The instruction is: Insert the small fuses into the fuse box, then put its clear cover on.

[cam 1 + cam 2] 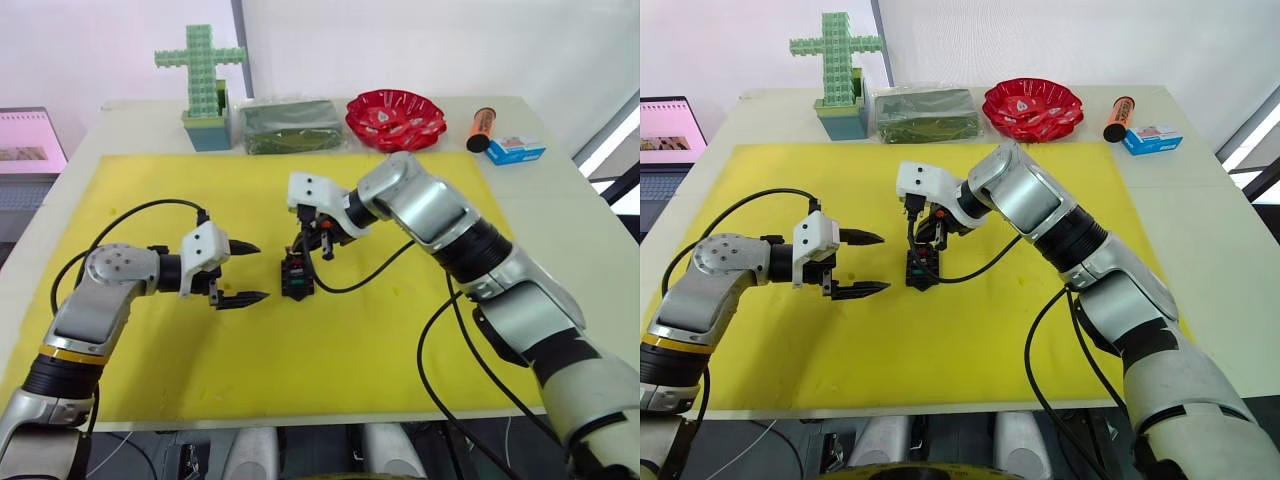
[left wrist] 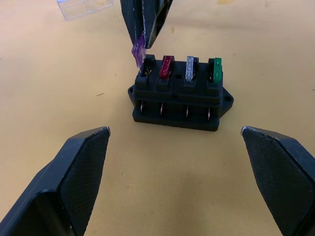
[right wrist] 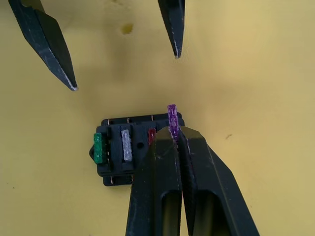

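Note:
The black fuse box [image 1: 297,277] stands on the yellow mat [image 1: 350,350], between my two grippers. A red fuse [image 2: 166,66], a grey fuse [image 2: 190,68] and a green fuse [image 2: 217,70] sit upright in three of its slots. My right gripper [image 3: 174,132] is shut on a purple fuse [image 3: 172,118], held tilted just above the box's end slot beside the red one. My left gripper [image 1: 245,272] is open, a short way to the left of the box and pointing at it. The clear cover [image 2: 83,7] lies on the mat beyond the box.
Along the table's far edge stand a green block cross [image 1: 203,70], a dark green packet [image 1: 290,125], a red bowl [image 1: 395,118], an orange canister [image 1: 482,128] and a small blue box [image 1: 515,150]. A laptop [image 1: 30,140] sits off the table's left side.

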Motion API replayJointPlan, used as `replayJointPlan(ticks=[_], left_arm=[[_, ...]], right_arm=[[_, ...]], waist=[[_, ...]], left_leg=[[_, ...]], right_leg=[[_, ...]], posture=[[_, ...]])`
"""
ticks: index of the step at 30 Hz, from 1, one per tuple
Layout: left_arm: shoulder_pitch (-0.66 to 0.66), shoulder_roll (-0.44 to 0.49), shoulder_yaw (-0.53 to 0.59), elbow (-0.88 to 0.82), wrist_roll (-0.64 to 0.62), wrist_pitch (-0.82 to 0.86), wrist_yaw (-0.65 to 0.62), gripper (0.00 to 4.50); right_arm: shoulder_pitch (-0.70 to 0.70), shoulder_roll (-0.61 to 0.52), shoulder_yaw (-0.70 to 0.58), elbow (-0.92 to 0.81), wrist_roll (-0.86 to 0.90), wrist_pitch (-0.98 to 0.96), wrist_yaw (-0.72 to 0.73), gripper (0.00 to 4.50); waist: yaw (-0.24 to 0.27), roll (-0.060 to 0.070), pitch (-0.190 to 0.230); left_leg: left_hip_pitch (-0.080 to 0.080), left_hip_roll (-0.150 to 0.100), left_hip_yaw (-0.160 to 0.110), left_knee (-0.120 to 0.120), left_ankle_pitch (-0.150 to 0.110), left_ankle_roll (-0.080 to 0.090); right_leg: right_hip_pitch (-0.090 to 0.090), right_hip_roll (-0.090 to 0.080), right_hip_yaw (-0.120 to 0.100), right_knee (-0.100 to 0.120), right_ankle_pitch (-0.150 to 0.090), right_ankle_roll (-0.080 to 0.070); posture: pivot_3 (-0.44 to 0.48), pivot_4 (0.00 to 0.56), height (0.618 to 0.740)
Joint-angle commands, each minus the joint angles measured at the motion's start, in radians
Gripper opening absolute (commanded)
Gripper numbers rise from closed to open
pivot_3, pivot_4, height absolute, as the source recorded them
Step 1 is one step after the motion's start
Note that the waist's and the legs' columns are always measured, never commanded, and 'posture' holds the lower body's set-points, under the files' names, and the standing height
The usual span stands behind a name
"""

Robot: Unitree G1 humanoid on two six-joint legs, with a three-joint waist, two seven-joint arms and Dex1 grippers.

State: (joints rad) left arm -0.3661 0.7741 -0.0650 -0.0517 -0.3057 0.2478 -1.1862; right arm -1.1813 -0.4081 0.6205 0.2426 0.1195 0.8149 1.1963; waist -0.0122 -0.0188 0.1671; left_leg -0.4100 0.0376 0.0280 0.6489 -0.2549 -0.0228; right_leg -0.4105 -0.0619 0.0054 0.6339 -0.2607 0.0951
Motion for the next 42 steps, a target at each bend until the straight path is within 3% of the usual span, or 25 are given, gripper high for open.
replayJointPlan(ticks=[1,42], left_arm=[[-0.001,0.003,0.008,-0.036,-0.001,-0.012,0.004,4.50],[0.013,-0.003,0.004,-0.066,0.005,-0.003,0.016,4.50]], right_arm=[[-0.030,0.012,-0.010,-0.004,-0.021,0.001,0.008,0.03],[0.021,0.044,0.003,0.043,-0.105,-0.012,0.035,0.03]], waist=[[-0.001,0.000,0.000],[-0.002,0.000,0.000]], left_leg=[[0.000,0.000,0.000,0.000,0.000,0.000],[0.000,0.000,0.000,0.000,0.000,0.000]], right_leg=[[0.000,0.000,0.000,0.000,0.000,0.000],[0.000,0.000,0.000,0.000,0.000,0.000]], posture=[[0.000,0.150,0.740],[0.000,0.150,0.740]])
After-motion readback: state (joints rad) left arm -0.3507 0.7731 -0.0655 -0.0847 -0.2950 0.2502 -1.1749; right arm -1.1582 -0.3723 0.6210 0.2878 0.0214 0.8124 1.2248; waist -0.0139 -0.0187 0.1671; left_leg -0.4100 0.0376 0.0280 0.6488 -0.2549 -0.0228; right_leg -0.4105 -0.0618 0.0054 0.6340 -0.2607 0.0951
